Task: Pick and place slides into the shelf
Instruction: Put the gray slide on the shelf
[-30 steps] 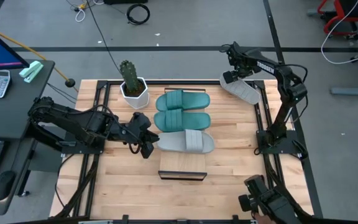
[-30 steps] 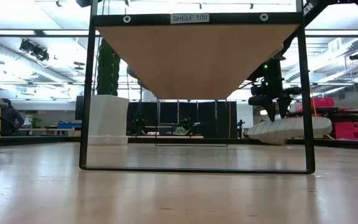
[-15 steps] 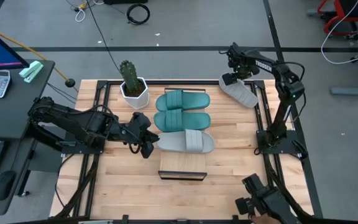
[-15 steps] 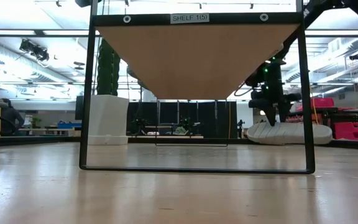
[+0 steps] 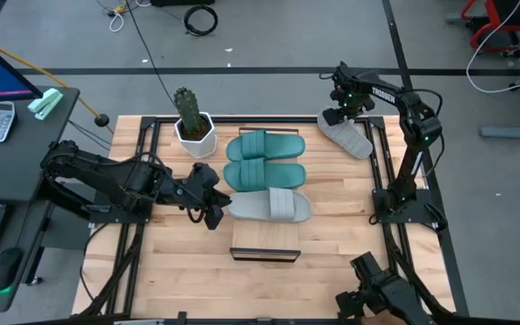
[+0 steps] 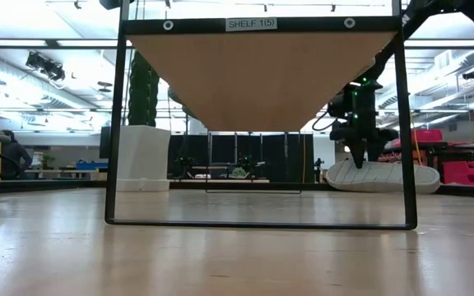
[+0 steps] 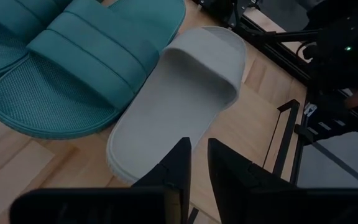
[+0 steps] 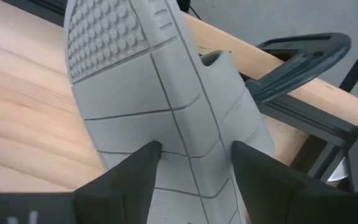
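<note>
We start nearest, at the front of the table (image 5: 152, 271), where the shelf (image 5: 265, 241) shows a bare stretch of light board with nothing on it. Since a second ago nothing here has shifted. Just behind that stretch a light grey slide (image 5: 271, 205) lies on the shelf, its long axis across the table, sole down and strap up. The left gripper (image 5: 213, 206) has not moved; it sits at the left-hand end of this slide. In the left wrist view its fingers (image 7: 178, 163) stand almost together with a thin gap, just over the slide's rim (image 7: 185, 106), clamping nothing.

Behind it two teal slides (image 5: 264, 160) lie side by side, parallel to the grey one and touching each other. A potted cactus (image 5: 190, 120) stands at the far left of the shelf.

Farthest off, at the far right corner, the change shows: the right gripper has come down closer to the second grey slide (image 5: 348, 134). It lies sole up, its long axis running diagonally toward the right rail. The right gripper (image 5: 341, 114) stands over its far end, jaws part open above the sole (image 8: 166, 106), the left fingertip over its middle.
</note>
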Controlling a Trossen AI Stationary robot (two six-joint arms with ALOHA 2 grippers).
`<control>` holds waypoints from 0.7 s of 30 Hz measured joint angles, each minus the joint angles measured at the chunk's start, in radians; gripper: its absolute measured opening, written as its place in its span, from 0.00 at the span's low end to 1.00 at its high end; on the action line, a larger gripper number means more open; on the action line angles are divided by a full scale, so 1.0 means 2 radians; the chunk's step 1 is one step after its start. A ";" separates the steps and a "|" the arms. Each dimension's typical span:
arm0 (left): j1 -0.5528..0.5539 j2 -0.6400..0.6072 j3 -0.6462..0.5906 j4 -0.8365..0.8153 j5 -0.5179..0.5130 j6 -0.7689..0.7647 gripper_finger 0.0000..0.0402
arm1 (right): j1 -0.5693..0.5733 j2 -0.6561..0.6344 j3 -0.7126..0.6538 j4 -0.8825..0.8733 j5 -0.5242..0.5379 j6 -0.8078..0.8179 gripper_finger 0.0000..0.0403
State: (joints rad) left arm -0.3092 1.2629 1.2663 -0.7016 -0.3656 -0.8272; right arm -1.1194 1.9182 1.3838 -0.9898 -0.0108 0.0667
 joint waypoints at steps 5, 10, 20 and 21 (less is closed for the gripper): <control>0.000 0.000 0.000 0.000 0.000 0.000 0.15 | 0.007 0.000 0.000 0.002 0.000 0.000 0.51; 0.000 0.000 0.000 0.000 0.000 0.001 0.16 | 0.027 0.000 -0.001 0.006 0.024 -0.008 0.42; 0.000 0.000 0.000 0.000 0.000 0.002 0.14 | 0.058 0.000 -0.001 0.015 0.075 -0.010 0.17; 0.000 0.000 0.000 0.000 0.000 0.002 0.14 | 0.060 0.000 -0.001 0.016 0.082 -0.010 0.15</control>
State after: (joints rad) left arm -0.3092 1.2629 1.2663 -0.7013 -0.3656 -0.8238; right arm -0.9995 1.9185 1.3815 -0.9570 0.1522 0.0460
